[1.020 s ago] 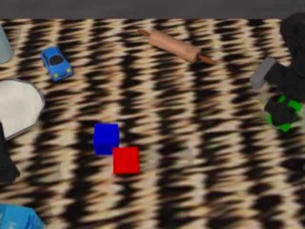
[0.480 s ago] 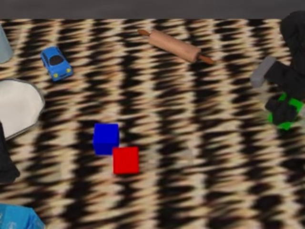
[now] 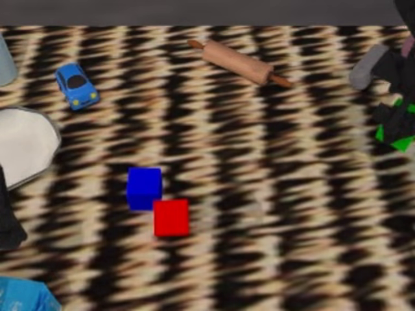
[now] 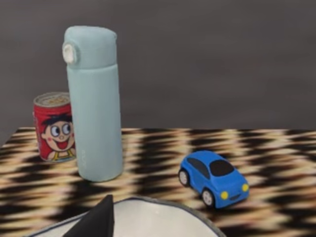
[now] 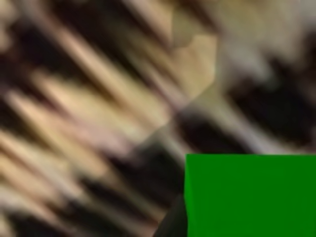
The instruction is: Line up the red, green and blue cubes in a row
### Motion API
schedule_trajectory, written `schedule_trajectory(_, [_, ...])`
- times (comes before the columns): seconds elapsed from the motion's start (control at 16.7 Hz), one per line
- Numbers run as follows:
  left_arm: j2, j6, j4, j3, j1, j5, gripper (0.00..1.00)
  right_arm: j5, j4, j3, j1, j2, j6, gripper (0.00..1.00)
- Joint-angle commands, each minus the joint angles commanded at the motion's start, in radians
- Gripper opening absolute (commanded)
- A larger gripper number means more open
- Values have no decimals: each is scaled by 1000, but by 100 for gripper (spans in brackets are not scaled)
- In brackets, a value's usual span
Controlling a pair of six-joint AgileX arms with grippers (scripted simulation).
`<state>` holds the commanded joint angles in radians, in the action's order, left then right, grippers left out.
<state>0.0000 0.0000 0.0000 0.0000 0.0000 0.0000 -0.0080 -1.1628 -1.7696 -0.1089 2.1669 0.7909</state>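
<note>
Now carrying the green cube [image 3: 397, 137] at about three o'clock, hard against the table's right edge, with the right gripper [image 3: 393, 124] clamped on it and hiding most of it from above; filling a corner of the right wrist view [image 5: 249, 195] with patterned cloth below, so apparently raised off the surface. Well apart from it, near seven o'clock of centre, the blue cube [image 3: 144, 188] and the red cube [image 3: 171, 217], corner to corner on a diagonal rather than in a straight row. Left arm parked at nine o'clock by the white bowl [image 3: 26, 144]; cannot tell how its fingers stand. Step in hand, seemingly: bringing green over. Next: travel toward eight o'clock, set down beside the red cube, in line with both.
</note>
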Motion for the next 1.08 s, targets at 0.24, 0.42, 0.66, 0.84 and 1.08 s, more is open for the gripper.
schedule_trajectory(0.24, [0,0,0,0,0,0,100,0,1,1,3,4,-2,0])
schedule_trajectory(0.42, [0,0,0,0,0,0,100,-1,-9,-16,-65,8,1,0])
schedule_trajectory(0.66, [0,0,0,0,0,0,100,-1,-40,-53,-267,19,4,0])
schedule_trajectory(0.84, [0,0,0,0,0,0,100,-1,-65,-80,-451,23,1,0])
schedule_trajectory(1.08, [0,0,0,0,0,0,100,-2,-89,-107,-635,23,-2,0])
